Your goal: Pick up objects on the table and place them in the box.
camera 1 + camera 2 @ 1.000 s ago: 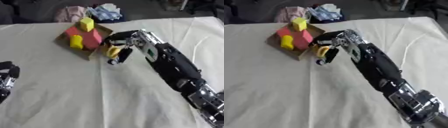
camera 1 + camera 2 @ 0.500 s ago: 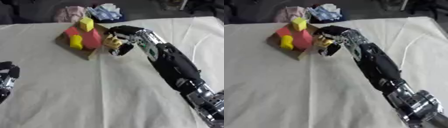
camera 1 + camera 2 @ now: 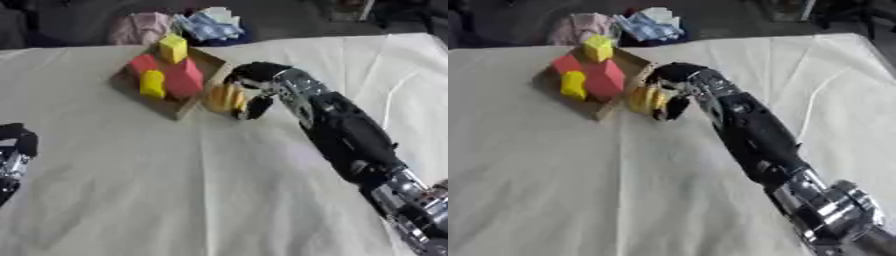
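The shallow brown cardboard box [image 3: 206, 59] at the back of the cloth-covered counter [image 3: 175, 190] is crowded: a yellow cube [image 3: 172, 48], red blocks [image 3: 181, 79] and a yellow block [image 3: 152, 84] fill most of it. The black right arm [image 3: 346, 132] crosses the right half. Near and left counter areas lie open.

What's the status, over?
Right hand shut on yellow object, beside box. Left hand idle, lower left. Red and yellow blocks already inside.
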